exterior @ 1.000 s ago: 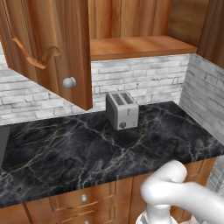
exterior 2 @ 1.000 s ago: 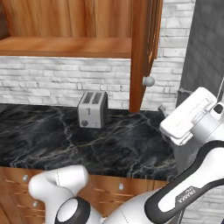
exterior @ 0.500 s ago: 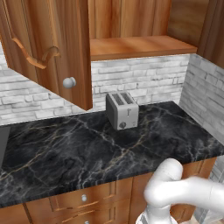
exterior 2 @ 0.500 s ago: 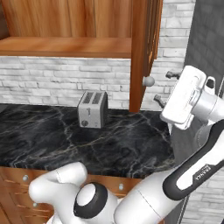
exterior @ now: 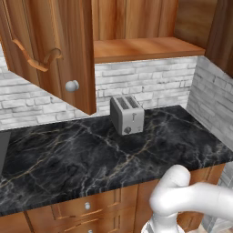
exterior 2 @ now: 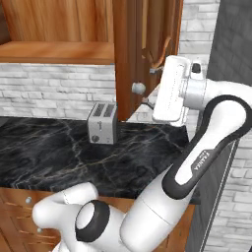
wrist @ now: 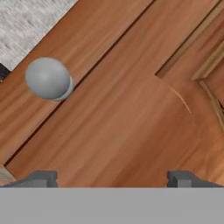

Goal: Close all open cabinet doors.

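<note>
Grained reddish-brown cabinet door (wrist: pixel 131 100) — round silver knob (wrist: pixel 48 78) — wide-spread hand (wrist: pixel 113 178).

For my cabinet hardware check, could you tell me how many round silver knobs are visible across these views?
4. Two are on the open cabinet doors, at their lower corners. Two are on the drawer fronts below the counter: one upper, one at the bottom edge. Others may be hidden.

Your arm's bent high, elbow at 3 o'clock; gripper (wrist: pixel 111 177) wide open, fingertips (wrist: pixel 41 178) spread apart.
</note>
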Robot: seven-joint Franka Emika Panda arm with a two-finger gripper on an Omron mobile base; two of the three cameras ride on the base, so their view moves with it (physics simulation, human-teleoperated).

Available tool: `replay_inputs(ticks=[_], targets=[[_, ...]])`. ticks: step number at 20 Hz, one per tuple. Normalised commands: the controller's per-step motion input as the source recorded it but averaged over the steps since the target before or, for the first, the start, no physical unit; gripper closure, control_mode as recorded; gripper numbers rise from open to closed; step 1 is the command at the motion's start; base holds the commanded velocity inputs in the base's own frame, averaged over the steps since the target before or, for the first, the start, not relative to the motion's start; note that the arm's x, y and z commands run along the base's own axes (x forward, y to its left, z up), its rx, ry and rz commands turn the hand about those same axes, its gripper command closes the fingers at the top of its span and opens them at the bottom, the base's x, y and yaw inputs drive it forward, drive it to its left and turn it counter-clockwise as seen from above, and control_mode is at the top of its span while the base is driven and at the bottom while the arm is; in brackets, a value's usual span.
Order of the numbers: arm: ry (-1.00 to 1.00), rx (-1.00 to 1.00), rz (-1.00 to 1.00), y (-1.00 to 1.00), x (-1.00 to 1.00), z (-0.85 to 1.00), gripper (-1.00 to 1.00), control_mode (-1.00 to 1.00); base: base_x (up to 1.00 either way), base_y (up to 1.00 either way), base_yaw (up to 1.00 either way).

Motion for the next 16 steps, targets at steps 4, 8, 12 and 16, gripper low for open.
replay_inputs(ticks=[4,8,12,16], targets=[[-0.07,-0.2,-0.06,1.0,0.0,0.02,-1.0,-1.0,0.0,0.0,0.0],[-0.07,-0.19,-0.16,1.0,0.0,0.01,-1.0,-1.0,0.0,0.0,0.0],[-0.05,-0.16,-0.27,0.96,0.27,0.0,-1.0,-1.0,0.0,0.0,0.0],[-0.01,-0.13,-0.3,0.8,0.67,0.0,-1.0,-1.0,0.0,0.0,0.0]])
